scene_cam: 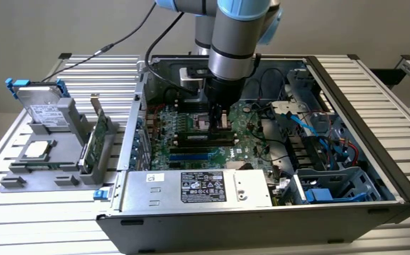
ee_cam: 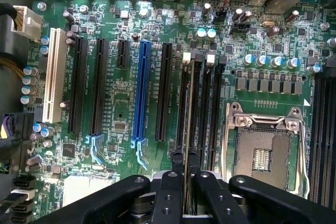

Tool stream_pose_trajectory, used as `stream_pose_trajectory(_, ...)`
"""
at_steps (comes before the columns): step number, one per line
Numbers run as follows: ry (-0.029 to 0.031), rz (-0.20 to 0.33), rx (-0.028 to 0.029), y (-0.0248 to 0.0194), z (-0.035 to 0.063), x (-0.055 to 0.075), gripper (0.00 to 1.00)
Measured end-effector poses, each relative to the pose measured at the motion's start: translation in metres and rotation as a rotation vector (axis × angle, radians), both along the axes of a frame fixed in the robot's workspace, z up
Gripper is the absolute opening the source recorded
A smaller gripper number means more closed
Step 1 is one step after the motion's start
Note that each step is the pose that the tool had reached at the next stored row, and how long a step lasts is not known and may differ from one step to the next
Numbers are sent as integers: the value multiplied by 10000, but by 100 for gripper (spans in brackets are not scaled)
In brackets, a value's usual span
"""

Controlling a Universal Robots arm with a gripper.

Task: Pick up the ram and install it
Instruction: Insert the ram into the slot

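My gripper [scene_cam: 220, 118] reaches down into the open computer case [scene_cam: 375, 159], just above the motherboard [scene_cam: 190, 143]. In the wrist view its fingers [ee_cam: 176, 167] are shut on the ram [ee_cam: 189, 106], seen edge-on as a thin upright strip. The ram lies along the black memory slots [ee_cam: 209, 114] between the long black expansion slots and the CPU socket [ee_cam: 265, 153]. Whether its lower edge touches a slot cannot be told. In the exterior view the ram [scene_cam: 225, 120] is a narrow piece between the fingertips.
A grey holder [scene_cam: 49, 159] on the exterior view's left carries a silver hard drive with blue rails [scene_cam: 45, 109], a green expansion card [scene_cam: 100, 133] and a chip [scene_cam: 38, 150]. The power supply [scene_cam: 198, 187] fills the case's near side. Blue cables [scene_cam: 300, 119] and a drive cage [scene_cam: 332, 186] crowd the right.
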State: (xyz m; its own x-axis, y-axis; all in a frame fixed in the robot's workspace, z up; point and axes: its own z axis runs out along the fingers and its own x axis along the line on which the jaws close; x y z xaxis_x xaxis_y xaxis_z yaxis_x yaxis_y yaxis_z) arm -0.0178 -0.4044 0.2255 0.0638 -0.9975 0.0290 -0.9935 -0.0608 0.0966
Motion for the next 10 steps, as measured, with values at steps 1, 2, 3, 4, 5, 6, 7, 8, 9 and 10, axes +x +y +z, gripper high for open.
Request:
stream_pose_trajectory(1,1,1,-16,0,-2,0,14)
stream_pose_trajectory(2,1,1,-27,0,-4,0,14)
stream_pose_trajectory(3,1,2,-38,0,-7,0,14)
stream_pose_trajectory(4,0,2,-47,0,-10,0,14)
stream_pose_trajectory(5,0,3,-61,0,-13,0,14)
stream_pose_trajectory(6,0,3,-78,0,-16,0,14)
stream_pose_trajectory(7,0,3,-97,0,-19,0,14)
stream_pose_trajectory(8,1,3,-120,0,-19,0,14)
stream_pose_trajectory(9,2,4,-137,0,-20,0,14)
stream_pose_trajectory(10,1,4,-151,0,-21,0,14)
